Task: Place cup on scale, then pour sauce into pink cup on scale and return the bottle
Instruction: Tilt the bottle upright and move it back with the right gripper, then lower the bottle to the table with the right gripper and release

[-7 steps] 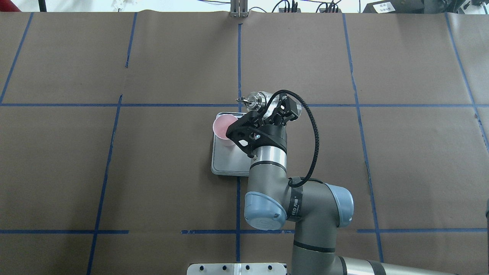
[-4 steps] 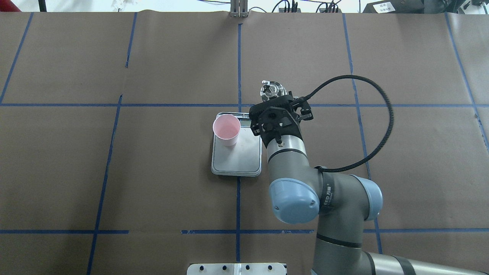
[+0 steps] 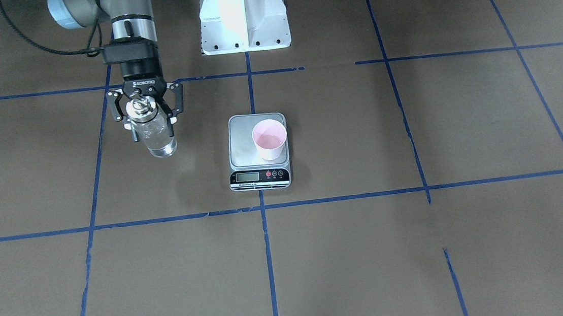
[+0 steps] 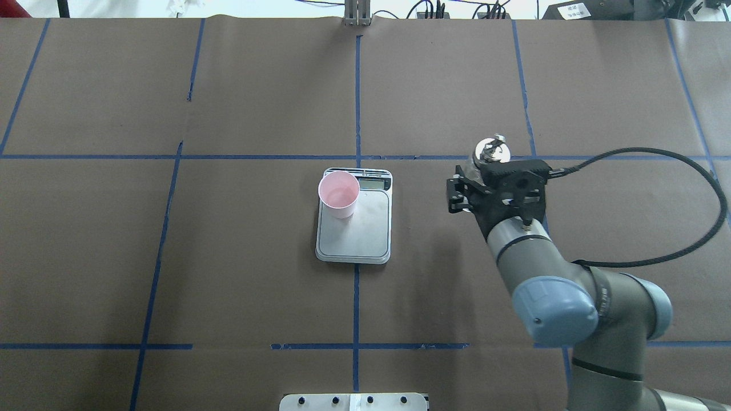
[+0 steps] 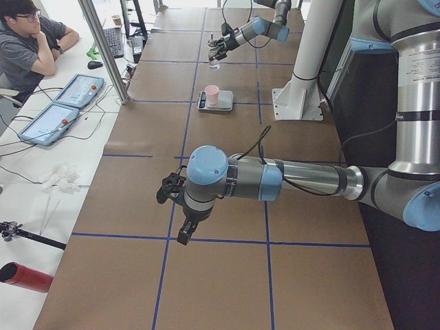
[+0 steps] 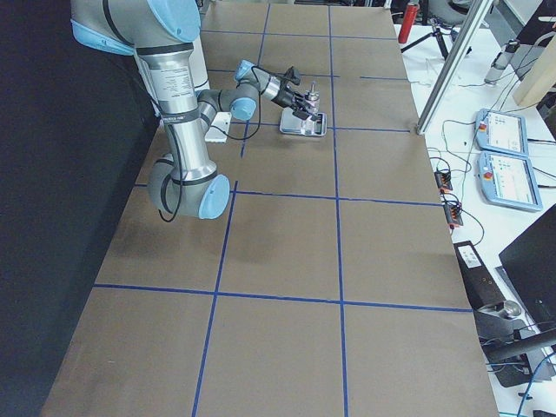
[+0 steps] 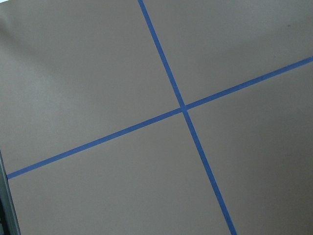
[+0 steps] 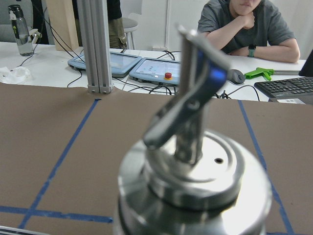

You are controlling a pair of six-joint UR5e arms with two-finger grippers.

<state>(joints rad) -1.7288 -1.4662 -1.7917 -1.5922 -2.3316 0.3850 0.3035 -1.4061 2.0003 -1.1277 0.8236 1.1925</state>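
Right claw (image 3: 150, 122): clenching on the bottle (image 3: 153, 133) just under its silver cap, one finger on each side of the glass.
Right arm: reaching forward over the bench (image 4: 171, 257) on the robot's right half, with the wrist levelled so the claw is pointing away from the base.
Bottle axis: standing upright, cap up and base down, with the pourer spout angling toward the operators' side.
Bottle place: hanging to the robot's right of the scale (image 4: 354, 240), well apart from it. I cannot tell whether its base is touching the bench.
Sauce (image 3: 159, 145): sitting clear in the lower part of the glass.
Cup (image 4: 338, 194): standing mouth up on the scale's platform, at the corner on the robot's left beside the display, with a pale pool lying inside.
Left claw (image 5: 169, 194): showing only in the side view, so I cannot tell whether it is released or clenched.
Left arm: stretching low across the bench, far from the scale, its wrist camera looking down on a cross of blue tape (image 7: 183, 108).
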